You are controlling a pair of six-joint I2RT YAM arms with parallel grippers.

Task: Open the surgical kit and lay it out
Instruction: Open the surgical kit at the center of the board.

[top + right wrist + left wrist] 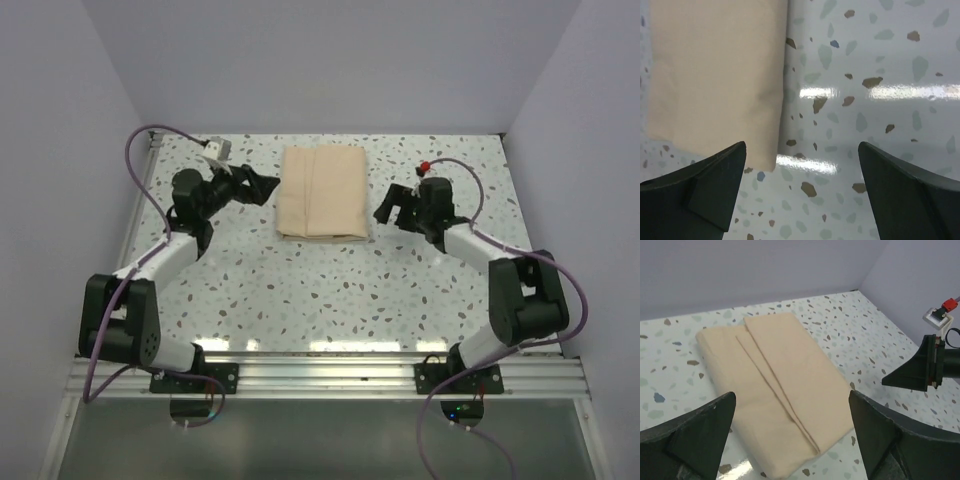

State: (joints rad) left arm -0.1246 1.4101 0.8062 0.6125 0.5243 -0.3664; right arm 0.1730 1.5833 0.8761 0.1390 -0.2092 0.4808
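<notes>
Beige cloth wrap (322, 192) lies folded between left end effector (265, 188) and right end effector (386, 205), both spread

The beige cloth wrap (322, 192) lies flat and folded shut on the speckled table.

Each arm is built of white links between bulky black joints, and the left arm (160, 262) and the right arm (478, 243) look the same. Both end below in black base plates (195, 381). A thin lilac cable (128, 160) loops along each arm. The left gripper (262, 187) and the right gripper (388, 208) are black, with broad wedge-shaped fingers (695, 435) of matte finish. A small red part (425, 165) sits at the right wrist.
</notes>
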